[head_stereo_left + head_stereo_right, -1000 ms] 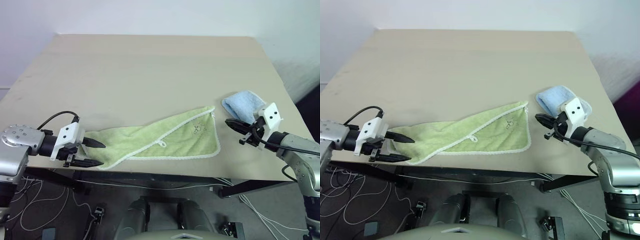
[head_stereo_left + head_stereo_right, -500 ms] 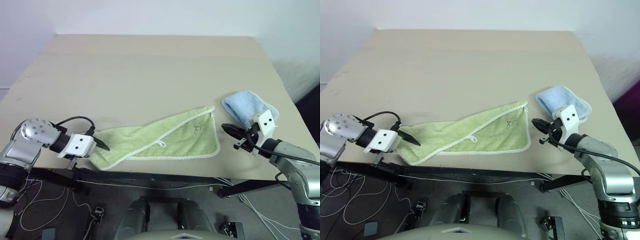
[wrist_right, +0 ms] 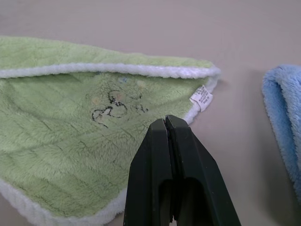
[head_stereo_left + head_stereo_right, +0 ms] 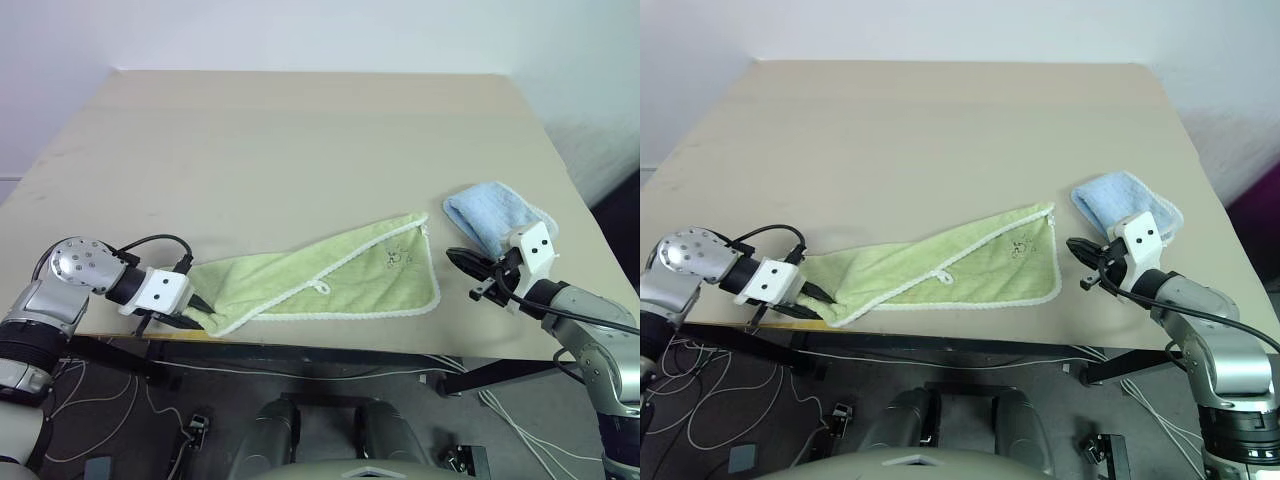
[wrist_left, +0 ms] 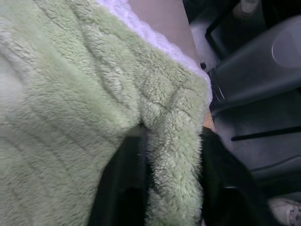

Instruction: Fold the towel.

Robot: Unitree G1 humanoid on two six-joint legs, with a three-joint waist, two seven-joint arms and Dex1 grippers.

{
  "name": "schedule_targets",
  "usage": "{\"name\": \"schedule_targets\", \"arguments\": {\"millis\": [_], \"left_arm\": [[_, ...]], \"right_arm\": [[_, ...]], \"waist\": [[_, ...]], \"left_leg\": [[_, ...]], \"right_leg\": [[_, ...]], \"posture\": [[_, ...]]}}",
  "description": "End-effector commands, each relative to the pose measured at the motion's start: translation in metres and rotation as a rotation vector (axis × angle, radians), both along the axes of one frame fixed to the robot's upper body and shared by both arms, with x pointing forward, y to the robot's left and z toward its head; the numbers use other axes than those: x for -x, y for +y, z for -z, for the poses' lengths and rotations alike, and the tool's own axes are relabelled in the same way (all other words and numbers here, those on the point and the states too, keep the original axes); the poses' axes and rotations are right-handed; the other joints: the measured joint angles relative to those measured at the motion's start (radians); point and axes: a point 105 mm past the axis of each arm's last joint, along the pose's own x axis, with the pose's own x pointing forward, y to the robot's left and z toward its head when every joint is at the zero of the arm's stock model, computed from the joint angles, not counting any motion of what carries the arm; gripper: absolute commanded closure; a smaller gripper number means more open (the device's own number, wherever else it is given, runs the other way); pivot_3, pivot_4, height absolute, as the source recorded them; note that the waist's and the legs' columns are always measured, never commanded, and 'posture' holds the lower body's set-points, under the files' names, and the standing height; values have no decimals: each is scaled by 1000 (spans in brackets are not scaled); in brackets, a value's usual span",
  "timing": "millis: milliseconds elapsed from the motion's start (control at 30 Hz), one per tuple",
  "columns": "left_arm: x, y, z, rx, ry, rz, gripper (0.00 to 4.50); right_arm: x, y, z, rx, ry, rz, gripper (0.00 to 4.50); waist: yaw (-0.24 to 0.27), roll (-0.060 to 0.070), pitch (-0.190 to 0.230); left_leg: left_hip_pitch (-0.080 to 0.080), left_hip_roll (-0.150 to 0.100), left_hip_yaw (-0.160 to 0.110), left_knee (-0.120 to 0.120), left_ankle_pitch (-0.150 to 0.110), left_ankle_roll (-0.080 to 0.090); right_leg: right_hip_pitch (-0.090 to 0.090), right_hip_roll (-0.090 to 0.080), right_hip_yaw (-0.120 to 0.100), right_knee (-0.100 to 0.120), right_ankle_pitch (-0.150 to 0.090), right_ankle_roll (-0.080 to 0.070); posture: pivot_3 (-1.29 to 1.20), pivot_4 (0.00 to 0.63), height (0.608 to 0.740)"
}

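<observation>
Two claws, two roles: your left claw pinches the towel corner for folding; your right claw, closed empty, waits beside it.

The embroidered motif on the towel is too small to be made out from the head views. The near left corner of the towel is covered where it is pinched between the left gripper jaws. The blue cloth is cut off by the wrist view's edge.
</observation>
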Motion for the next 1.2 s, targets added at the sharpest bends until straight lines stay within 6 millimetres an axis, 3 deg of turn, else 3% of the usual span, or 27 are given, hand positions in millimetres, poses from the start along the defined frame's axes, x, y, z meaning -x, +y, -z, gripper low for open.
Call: {"name": "schedule_targets", "arguments": {"millis": [33,400,633,900,1000,1133,1200], "left_arm": [[0,-2,-8,71,4,-33,4423],[20,-2,-6,114,82,-69,4487],[27,-3,-1,92,82,-44,2349],[26,-5,-1,89,78,-38,2349],[25,-6,-1,97,81,-38,2931],[26,-11,-5,128,94,-35,4239],[26,-11,-6,130,93,-33,4470]], "right_arm": [[1,3,-13,-2,-59,-12,4500],[-3,6,-10,-1,-57,-28,4500],[-5,7,-10,-1,-58,-33,4500],[-5,11,-8,-7,-60,-38,4500],[-5,12,-8,-9,-62,-36,4500],[-5,12,-7,-9,-62,-34,4500],[-4,12,-7,-8,-62,-32,4500]], "waist": [[-1,0,0],[-6,0,0],[-16,0,0],[-21,0,0],[-22,0,0],[-23,0,0],[-23,0,0]], "left_leg": [[0,0,0,0,0,0],[-1,0,0,0,-1,1],[-1,0,1,0,-1,2],[0,0,0,0,-1,2],[0,0,0,0,-1,2],[0,0,0,0,-1,2],[0,0,0,0,-1,2]], "right_leg": [[0,0,0,0,0,0],[-1,0,1,-1,0,0],[-1,-1,1,-1,0,0],[0,0,0,-1,0,0],[0,0,0,-1,0,0],[0,0,0,0,0,0],[0,0,0,-1,0,0]], "posture": [[0,150,740],[0,150,740],[0,150,740],[0,150,740],[0,150,740],[0,150,740],[0,150,740]]}}
